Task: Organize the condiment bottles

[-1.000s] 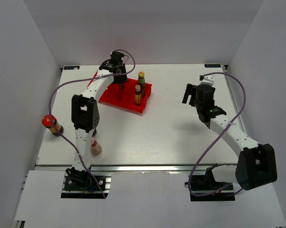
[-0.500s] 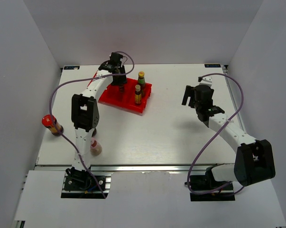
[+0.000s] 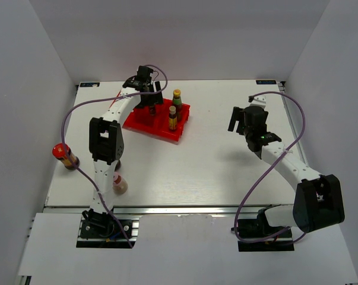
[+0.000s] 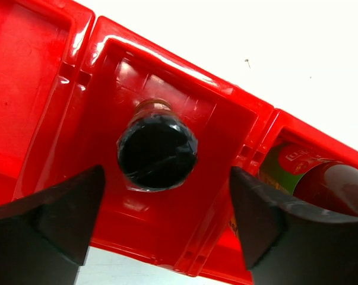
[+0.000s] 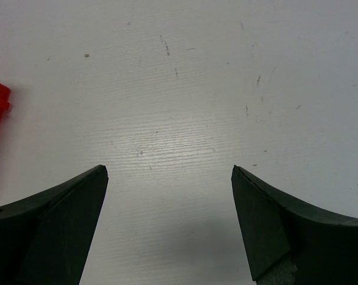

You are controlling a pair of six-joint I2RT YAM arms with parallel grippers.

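Two sets of jaws: both spread wide, neither gripping anything.
Left jaws: fingers (image 4: 54, 219) stand on either side of the dark-capped bottle (image 4: 158, 152), clear of its cap.
Dark-capped bottle: upright in the middle compartment of the red tray (image 4: 48, 89).
Next compartment: green bottle (image 4: 284, 169); white lettering on a red patch of its label, too blurred to read.
Right jaws: over bare white bench (image 5: 179, 119), a tray corner at that view's left edge.
Top view: yellow-capped dark bottle (image 3: 173, 117) just beside the green one at the tray's right end.
Outside the tray: red-lidded jar (image 3: 63, 155) at the bench's left edge; pink-capped bottle (image 3: 119, 185) near its front edge, on the left.
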